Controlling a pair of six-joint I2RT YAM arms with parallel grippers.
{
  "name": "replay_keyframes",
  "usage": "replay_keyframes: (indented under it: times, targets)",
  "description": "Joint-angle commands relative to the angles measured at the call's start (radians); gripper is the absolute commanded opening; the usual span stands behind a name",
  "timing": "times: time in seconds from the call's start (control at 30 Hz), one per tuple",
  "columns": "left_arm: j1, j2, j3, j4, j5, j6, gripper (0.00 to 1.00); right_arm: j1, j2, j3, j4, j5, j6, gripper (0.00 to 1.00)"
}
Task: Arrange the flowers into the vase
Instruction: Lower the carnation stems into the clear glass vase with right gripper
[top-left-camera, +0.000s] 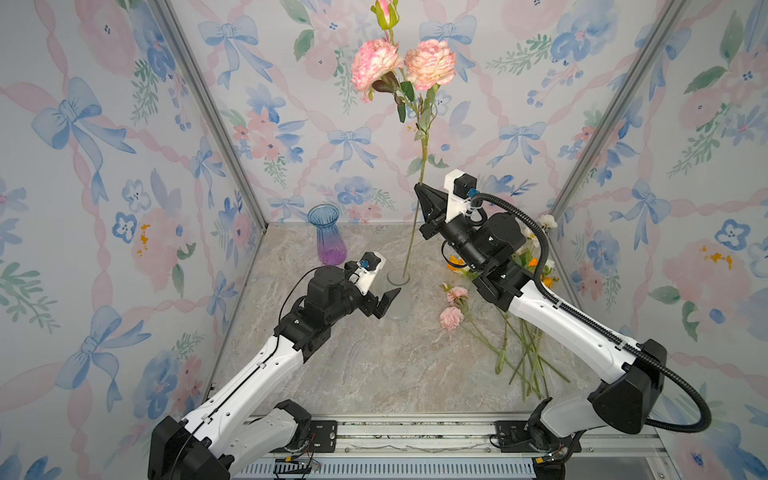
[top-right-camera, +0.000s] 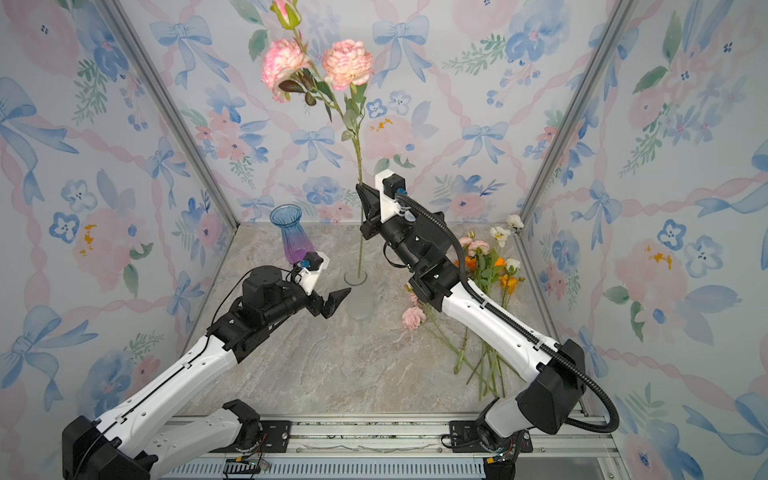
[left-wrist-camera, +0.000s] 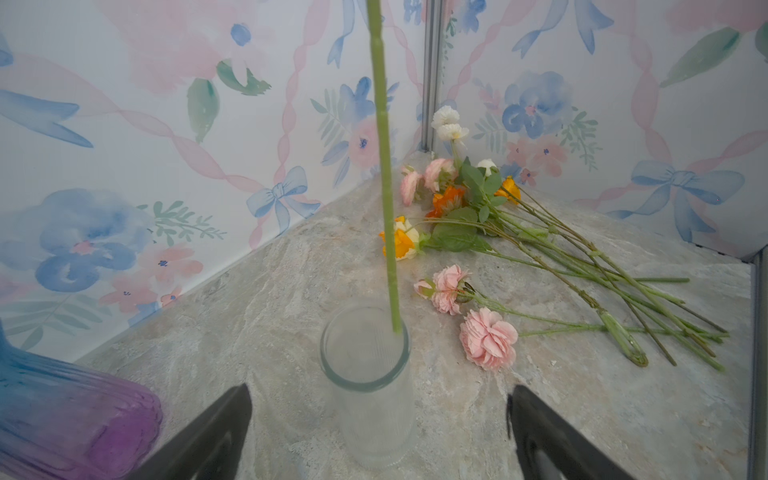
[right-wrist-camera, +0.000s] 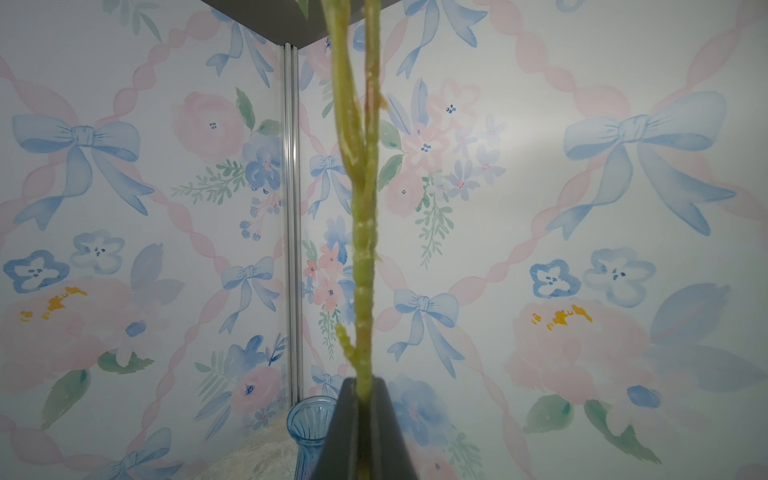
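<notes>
One marble table (top-left-camera: 353, 365) carries everything. Tallest above it is the pink flower (top-left-camera: 424, 145), pinched mid-stem in the closed right gripper (top-left-camera: 420, 192). Its blooms stand high above the jaws and its cut end hangs below them, just inside the mouth of the clear vase (left-wrist-camera: 370, 415). Holding it midway probably keeps the long stem upright while it is guided down. The other flowers (left-wrist-camera: 457, 237) lie heaped below and behind that gripper, under its arm. A blue-purple vase (top-left-camera: 328, 241) stands just beyond the left gripper (top-left-camera: 386, 300), apart from it. That gripper is spread wide, its fingers still short of the clear vase, likely poised to steady the glass.
</notes>
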Motion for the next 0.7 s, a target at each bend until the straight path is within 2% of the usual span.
replay_keyframes:
  times: [0.0, 0.07, 0.2, 0.47, 0.67]
  targets:
    - [0.081, -0.033, -0.07, 0.223, 0.191, -0.17, 0.98, 0.012, 0.034, 0.034, 0.1, 0.034, -0.024, 0.0]
    - [0.115, -0.022, -0.078, 0.275, 0.277, -0.21, 0.98, 0.012, 0.052, 0.041, 0.097, 0.046, -0.031, 0.0]
    - [0.124, -0.002, -0.074, 0.27, 0.294, -0.217, 0.98, 0.012, 0.074, 0.027, 0.094, 0.054, -0.024, 0.0]
    - [0.124, -0.004, -0.074, 0.24, 0.225, -0.199, 0.98, 0.012, 0.089, -0.079, 0.142, 0.077, 0.036, 0.0]
    - [0.124, -0.007, -0.073, 0.235, 0.217, -0.196, 0.98, 0.015, 0.102, -0.14, 0.141, 0.077, 0.096, 0.0]
